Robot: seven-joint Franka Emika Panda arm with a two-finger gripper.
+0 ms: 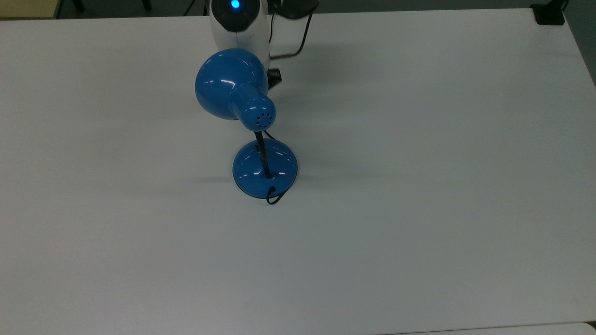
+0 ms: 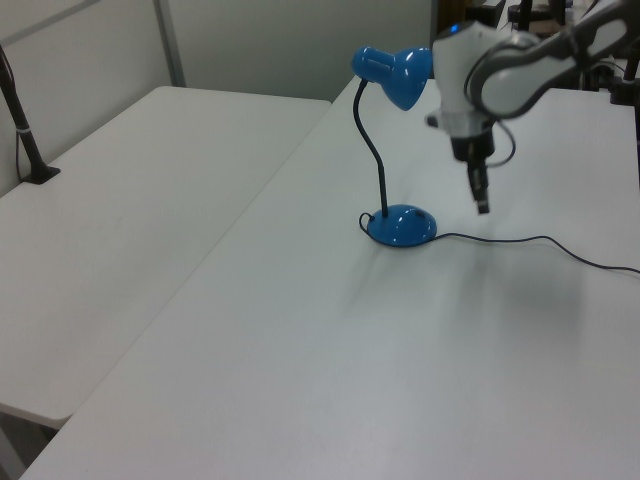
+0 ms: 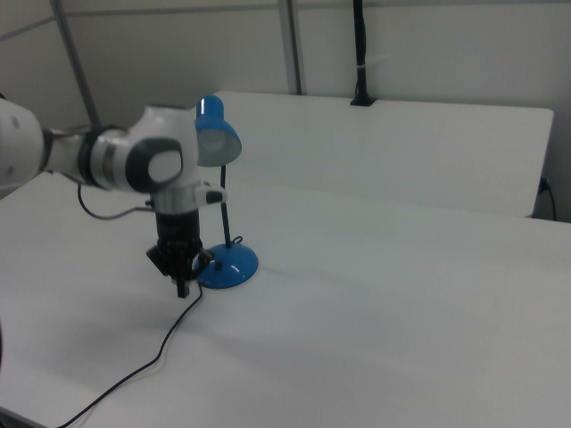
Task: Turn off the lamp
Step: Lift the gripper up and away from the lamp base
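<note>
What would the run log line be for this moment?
lamp: unlit, upright on table | gripper: raised clear of base | cord: trailing on table

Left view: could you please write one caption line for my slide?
Robot tool hangs above the table, apart from the blue lamp.

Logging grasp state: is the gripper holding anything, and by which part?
Nothing held. The gripper hangs in the air beside the lamp, clear of its base and cord.

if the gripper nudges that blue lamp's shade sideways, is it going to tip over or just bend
Probably bend first: the lamp carries its shade on a thin, curved black neck that looks flexible. Tipping seems less likely, since the wide domed base sits flat on the table. The glossy finish might let the gripper slide off.
</note>
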